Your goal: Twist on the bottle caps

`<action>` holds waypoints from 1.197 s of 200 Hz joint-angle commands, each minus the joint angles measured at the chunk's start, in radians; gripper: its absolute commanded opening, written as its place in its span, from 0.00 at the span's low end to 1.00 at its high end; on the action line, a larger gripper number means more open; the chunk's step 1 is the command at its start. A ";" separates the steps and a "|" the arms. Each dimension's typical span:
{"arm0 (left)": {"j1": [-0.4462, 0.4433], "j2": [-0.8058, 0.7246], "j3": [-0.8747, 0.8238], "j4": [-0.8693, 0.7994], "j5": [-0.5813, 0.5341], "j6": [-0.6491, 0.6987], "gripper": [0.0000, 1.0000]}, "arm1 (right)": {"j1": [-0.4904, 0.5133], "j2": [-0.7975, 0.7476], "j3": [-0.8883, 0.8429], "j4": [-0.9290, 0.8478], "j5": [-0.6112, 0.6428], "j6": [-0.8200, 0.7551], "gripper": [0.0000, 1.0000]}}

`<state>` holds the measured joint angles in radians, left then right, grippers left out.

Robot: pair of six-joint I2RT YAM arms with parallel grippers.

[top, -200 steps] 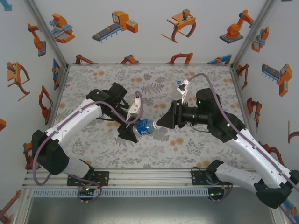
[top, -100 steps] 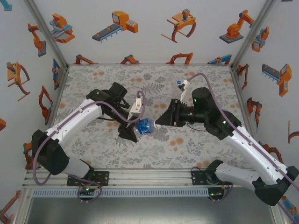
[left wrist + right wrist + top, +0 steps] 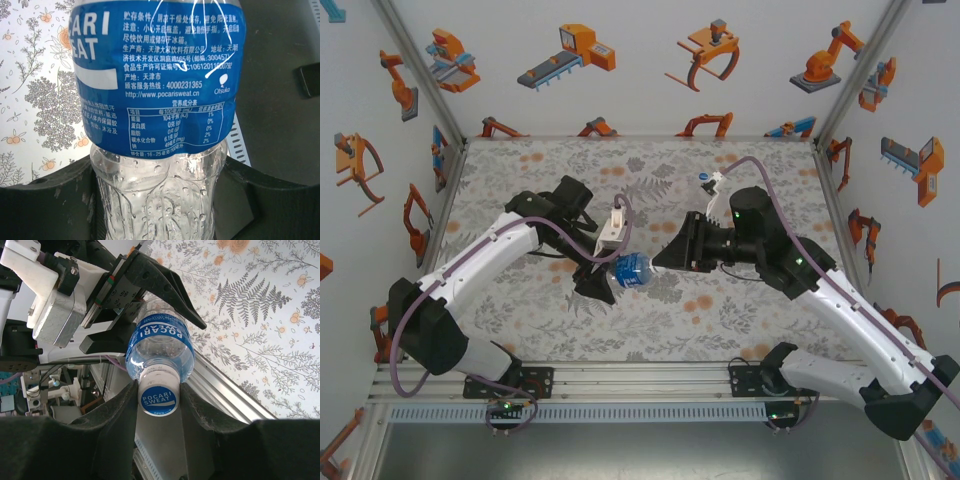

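A small clear bottle (image 3: 632, 270) with a blue label band hangs on its side above the middle of the table. My left gripper (image 3: 605, 282) is shut on its clear lower body (image 3: 160, 200), one black finger on each side. On the bottle's neck sits a white bottle cap (image 3: 158, 397) with a blue printed top. My right gripper (image 3: 658, 266) comes in from the right and is shut on that cap, both pads touching its sides in the right wrist view. The left gripper (image 3: 145, 315) shows behind the bottle (image 3: 160, 345) there.
The floral table cover (image 3: 740, 300) spreads under both arms. An aluminium rail (image 3: 640, 378) runs along the near edge, with both arm bases on it. Printed walls (image 3: 640, 60) close the back and both sides.
The right gripper has closed further onto the cap and its arm has shifted slightly toward the bottle. The left arm and the bottle have stayed put.
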<state>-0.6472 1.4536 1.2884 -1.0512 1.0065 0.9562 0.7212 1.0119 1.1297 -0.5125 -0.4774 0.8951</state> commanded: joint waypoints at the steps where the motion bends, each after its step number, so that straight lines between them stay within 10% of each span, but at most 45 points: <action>1: 0.001 -0.008 0.019 0.017 0.019 -0.015 0.00 | 0.000 0.004 0.015 -0.001 -0.021 0.028 0.37; 116: 0.008 -0.021 0.012 0.038 0.036 -0.029 0.00 | 0.000 -0.006 0.000 0.064 -0.048 -0.014 0.13; 138: 0.011 -0.033 0.008 0.037 0.073 -0.015 0.00 | 0.000 -0.032 -0.022 0.130 -0.082 -0.185 0.00; 239: 0.011 -0.081 0.000 0.024 0.213 0.052 0.00 | 0.001 -0.071 0.069 0.102 -0.466 -1.185 0.00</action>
<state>-0.6399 1.3968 1.2881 -1.0183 1.1141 0.9806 0.7155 0.9775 1.1671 -0.4198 -0.7612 0.0624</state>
